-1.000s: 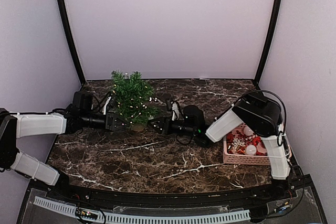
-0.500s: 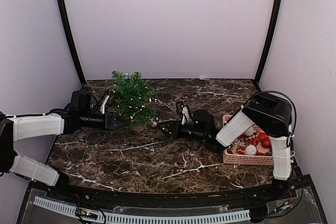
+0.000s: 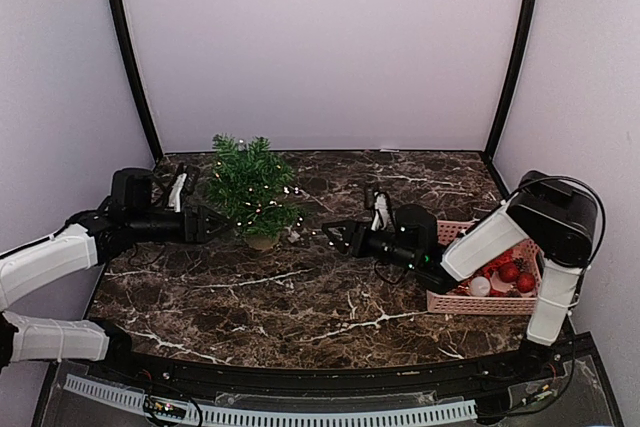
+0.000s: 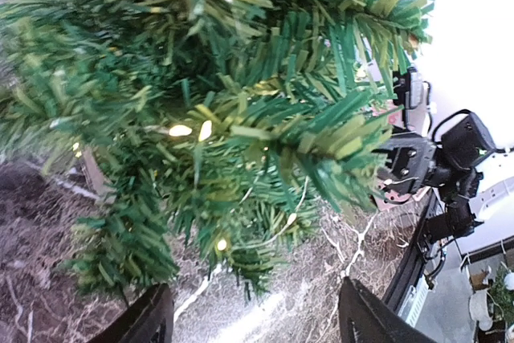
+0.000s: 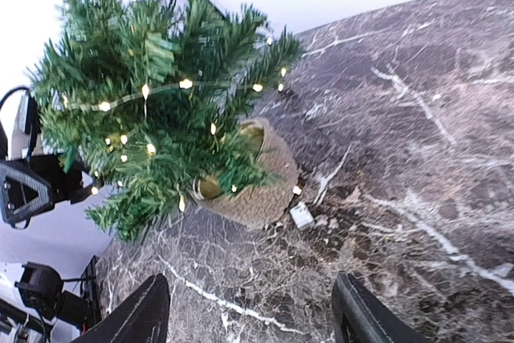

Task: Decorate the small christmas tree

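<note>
The small christmas tree (image 3: pixel 250 185) stands in its tan pot (image 3: pixel 262 240) at the back left of the marble table, with a lit string of warm lights (image 5: pixel 186 84) wound through its branches. My left gripper (image 3: pixel 212 222) is open just left of the tree's lower branches, holding nothing. From the left wrist the branches (image 4: pixel 241 118) fill the view above the open gripper (image 4: pixel 253 323). Right of the pot, a short gap away, my right gripper (image 3: pixel 328 234) is open and empty. The right wrist view shows the tree (image 5: pixel 161 118) and pot (image 5: pixel 257 174) beyond its gripper (image 5: pixel 253 315).
A pink basket (image 3: pixel 470 304) at the right edge holds red balls (image 3: pixel 515 272) and a white ball (image 3: pixel 480 286). A small white box (image 5: pixel 303 215) lies on the table beside the pot. Black frame posts stand at the back corners.
My left gripper has opened and drawn back leftward from the tree. The right arm has pulled away to the right, widening the gap to the pot, and its gripper stays open.
</note>
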Controlling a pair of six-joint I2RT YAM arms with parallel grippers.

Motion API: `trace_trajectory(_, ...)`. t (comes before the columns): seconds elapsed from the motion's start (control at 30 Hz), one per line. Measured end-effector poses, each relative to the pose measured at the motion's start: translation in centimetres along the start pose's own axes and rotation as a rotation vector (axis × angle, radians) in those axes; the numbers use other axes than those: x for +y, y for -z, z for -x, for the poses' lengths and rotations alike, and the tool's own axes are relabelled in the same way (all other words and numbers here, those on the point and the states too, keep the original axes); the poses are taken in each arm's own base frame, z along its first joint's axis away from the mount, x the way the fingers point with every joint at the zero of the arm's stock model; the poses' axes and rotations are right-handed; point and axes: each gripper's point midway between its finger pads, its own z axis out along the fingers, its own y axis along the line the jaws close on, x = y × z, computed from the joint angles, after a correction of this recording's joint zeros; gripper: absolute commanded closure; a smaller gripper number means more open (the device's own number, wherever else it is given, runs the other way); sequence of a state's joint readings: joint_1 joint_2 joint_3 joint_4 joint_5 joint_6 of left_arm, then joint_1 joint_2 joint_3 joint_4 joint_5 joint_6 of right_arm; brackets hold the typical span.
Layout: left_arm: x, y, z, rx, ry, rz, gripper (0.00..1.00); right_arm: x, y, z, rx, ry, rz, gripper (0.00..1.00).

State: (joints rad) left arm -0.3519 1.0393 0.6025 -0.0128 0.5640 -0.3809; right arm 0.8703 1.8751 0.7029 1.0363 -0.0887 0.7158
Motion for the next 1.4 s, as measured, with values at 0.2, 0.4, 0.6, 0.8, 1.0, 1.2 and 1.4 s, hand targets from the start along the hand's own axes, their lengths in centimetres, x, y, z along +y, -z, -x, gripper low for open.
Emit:
trace_trajectory(0.2, 1.0, 1.6, 0.9, -0.024, 0.022, 0.078, 0.25, 0.4, 1.6, 2.7, -0.036, 0.016, -0.031, 0.29)
trace_trajectory(0.4, 1.6, 2.7, 2.8, -0.072, 0.034, 0.103, 0.26, 0.0, 2.0, 3.0, -0.006, 0.044, -0.086, 0.32)
trace_trajectory(0.6, 0.9, 2.7, 2.8, -0.06, 0.005, 0.065, 0.27, -1.6, 1.3, 3.0, 0.03, 0.066, -0.2, 0.33)
trace_trajectory(0.8, -0.3, 2.9, 3.6, -0.066, -0.065, 0.027, 0.27, -2.9, 0.6, 3.2, 0.066, 0.102, -0.307, 0.27)
trace_trajectory(1.0, -1.0, 3.0, 3.4, -0.046, -0.126, -0.003, 0.3, -5.2, 0.7, 1.7, 0.114, 0.108, -0.403, 0.23)
trace_trajectory(1.2, -4.6, 2.2, 2.8, -0.011, -0.265, -0.071, 0.33, -6.7, -0.2, 3.5, 0.062, 0.073, -0.537, 0.21)
trace_trajectory(1.4, -9.2, 1.5, 2.6, -0.024, -0.436, -0.14, 0.33, -7.6, 0.3, 5.3, -0.018, 0.038, -0.623, 0.21)
